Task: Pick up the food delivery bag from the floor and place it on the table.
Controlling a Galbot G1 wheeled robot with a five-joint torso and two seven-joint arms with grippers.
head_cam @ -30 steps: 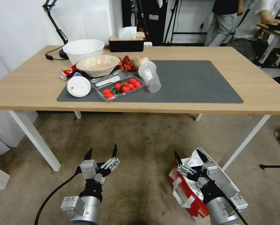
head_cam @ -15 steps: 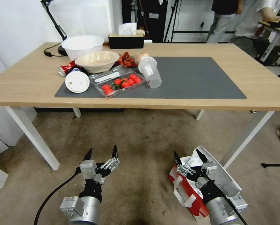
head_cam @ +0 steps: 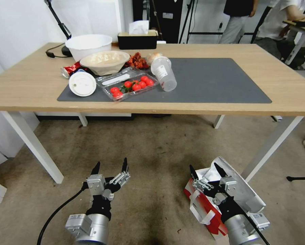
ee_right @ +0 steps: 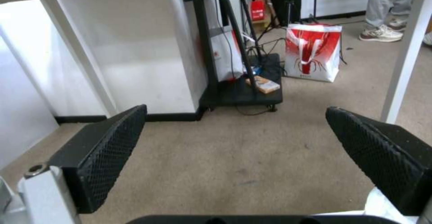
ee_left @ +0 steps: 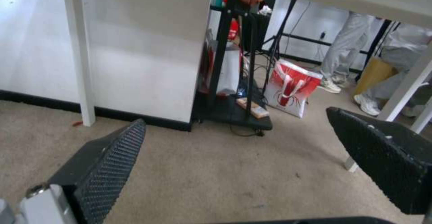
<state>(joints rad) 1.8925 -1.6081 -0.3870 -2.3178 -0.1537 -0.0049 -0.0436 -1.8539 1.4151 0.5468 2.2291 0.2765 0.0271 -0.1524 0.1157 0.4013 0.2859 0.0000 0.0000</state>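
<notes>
The food delivery bag point(head_cam: 243, 192) lies on the floor point(head_cam: 152, 146) at the lower right, near a white table leg. It is red and white, its mouth gaping and showing the silver foil lining. My right gripper point(head_cam: 204, 167) hangs open just above its open mouth and white strap handles, touching nothing; in its wrist view point(ee_right: 236, 108) the jaws stand wide over carpet. My left gripper point(head_cam: 111, 162) is open over bare carpet to the bag's left, its jaws spread in the left wrist view point(ee_left: 236, 116). The table point(head_cam: 288, 81) stands ahead with its dark grey mat point(head_cam: 220, 78).
The mat's left half holds a paper bowl, a tipped plastic cup point(head_cam: 164, 78), a tomato tray point(head_cam: 128, 87) and a lid point(head_cam: 82, 83). A tissue box point(head_cam: 137, 39) is at the back. Beyond the table stand a black cart point(ee_right: 238, 65) and another red-and-white bag point(ee_right: 314, 51).
The whole head picture has shifted, with the table sliding up and its underside opening out, so the camera moved. Both grippers keep the same open pose over the floor and bag.
</notes>
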